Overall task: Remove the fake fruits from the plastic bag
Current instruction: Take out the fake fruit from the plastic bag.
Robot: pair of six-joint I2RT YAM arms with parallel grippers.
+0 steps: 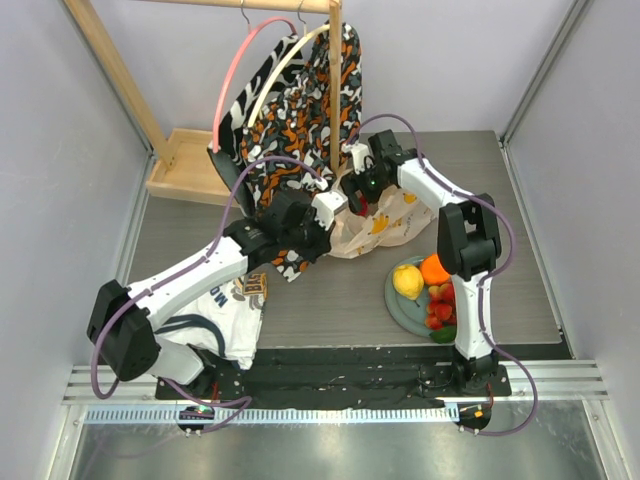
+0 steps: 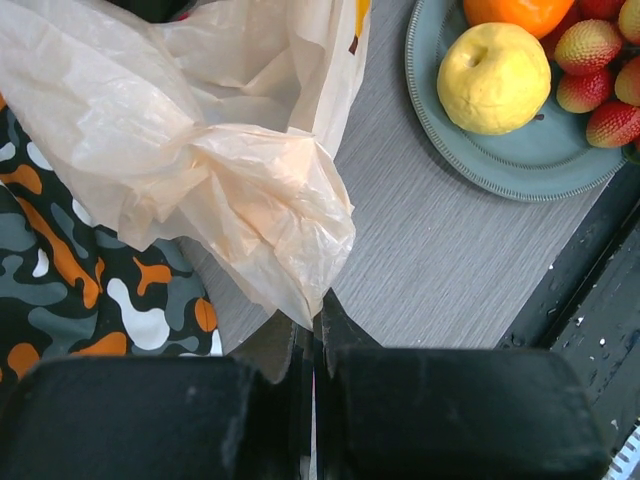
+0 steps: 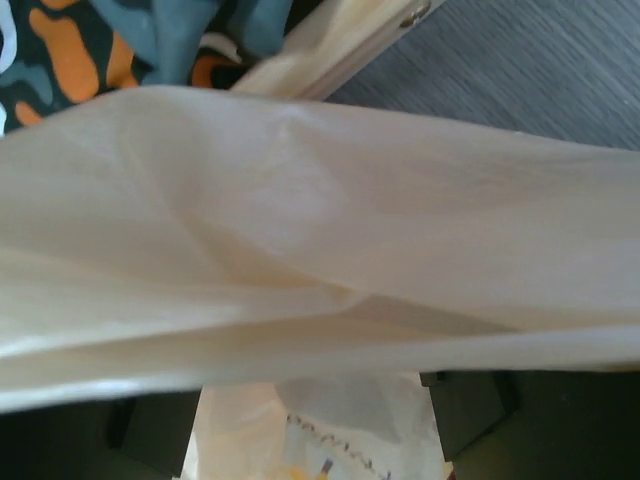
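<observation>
Now, plate (image 2: 560,160) holding yellow fruit (image 2: 495,78), orange (image 2: 515,12), lychees (image 2: 590,45), bag (image 2: 200,130) beside

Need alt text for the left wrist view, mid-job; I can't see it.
The left gripper is shut on a crumpled corner of the plastic bag. A yellow fruit, an orange and lychees sit on the grey-green plate at upper right; patterned cloth lies at left.

Plastic bag (image 3: 300,230) filling view, patterned cloth (image 3: 70,45) behind, grey table (image 3: 540,70) beyond
</observation>
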